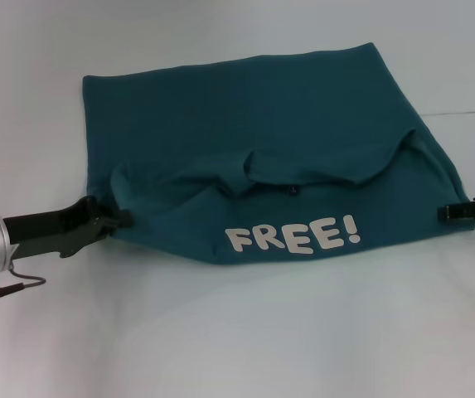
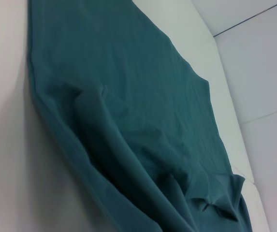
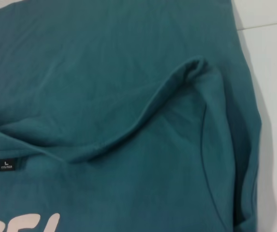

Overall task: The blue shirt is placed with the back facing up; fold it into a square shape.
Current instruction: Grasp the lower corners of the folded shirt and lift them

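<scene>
Blue shirt (image 1: 287,133) on white table (image 1: 237,348), left end effector (image 1: 113,222) clamped on its edge and right end effector (image 1: 457,211) still open at its right edge.

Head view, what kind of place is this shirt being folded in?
Probably a lab or test bench: a bare white table, one blue shirt spread on it, and a robot pincer at each side, left pincer and right pincer.

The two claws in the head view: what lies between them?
In the head view, only the blue shirt spans from the left claw to the right claw, with its white "FREE!" lettering facing up between them.
</scene>
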You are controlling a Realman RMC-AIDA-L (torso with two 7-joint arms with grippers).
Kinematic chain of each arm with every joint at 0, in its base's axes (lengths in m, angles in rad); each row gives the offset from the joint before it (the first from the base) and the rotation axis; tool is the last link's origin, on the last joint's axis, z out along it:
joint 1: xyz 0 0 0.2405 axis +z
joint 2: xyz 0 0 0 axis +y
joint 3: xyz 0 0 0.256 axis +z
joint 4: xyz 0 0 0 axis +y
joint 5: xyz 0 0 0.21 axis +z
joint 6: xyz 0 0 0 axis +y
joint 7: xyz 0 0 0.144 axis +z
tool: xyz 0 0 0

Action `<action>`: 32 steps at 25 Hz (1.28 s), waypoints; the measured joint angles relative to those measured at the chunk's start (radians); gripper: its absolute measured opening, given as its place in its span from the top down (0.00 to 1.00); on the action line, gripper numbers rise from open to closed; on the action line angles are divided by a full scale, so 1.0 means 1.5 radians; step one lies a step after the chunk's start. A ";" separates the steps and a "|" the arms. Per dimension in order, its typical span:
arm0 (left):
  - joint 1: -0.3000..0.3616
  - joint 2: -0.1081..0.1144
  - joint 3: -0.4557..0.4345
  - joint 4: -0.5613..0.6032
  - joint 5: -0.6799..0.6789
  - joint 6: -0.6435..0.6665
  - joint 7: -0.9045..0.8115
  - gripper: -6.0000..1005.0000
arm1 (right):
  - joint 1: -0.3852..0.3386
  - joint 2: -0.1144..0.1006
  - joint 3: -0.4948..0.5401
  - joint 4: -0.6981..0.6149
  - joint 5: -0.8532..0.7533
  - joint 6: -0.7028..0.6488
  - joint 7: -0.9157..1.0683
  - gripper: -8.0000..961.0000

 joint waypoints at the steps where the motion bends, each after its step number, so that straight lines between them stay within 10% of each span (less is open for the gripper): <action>1: 0.001 0.000 0.000 0.000 0.000 0.000 0.000 0.98 | 0.002 0.001 -0.004 0.003 0.000 0.006 0.000 0.19; 16: 0.001 0.000 0.000 0.000 -0.001 -0.004 0.001 0.98 | 0.012 0.002 -0.008 0.022 0.002 0.016 0.007 0.26; 29: 0.002 0.001 0.000 0.000 -0.001 0.001 0.001 0.98 | 0.006 -0.008 -0.003 0.012 0.004 -0.007 0.024 0.94; 32: 0.003 0.003 0.001 0.000 0.003 0.011 0.001 0.98 | 0.005 -0.011 -0.003 0.009 0.002 -0.019 0.025 0.94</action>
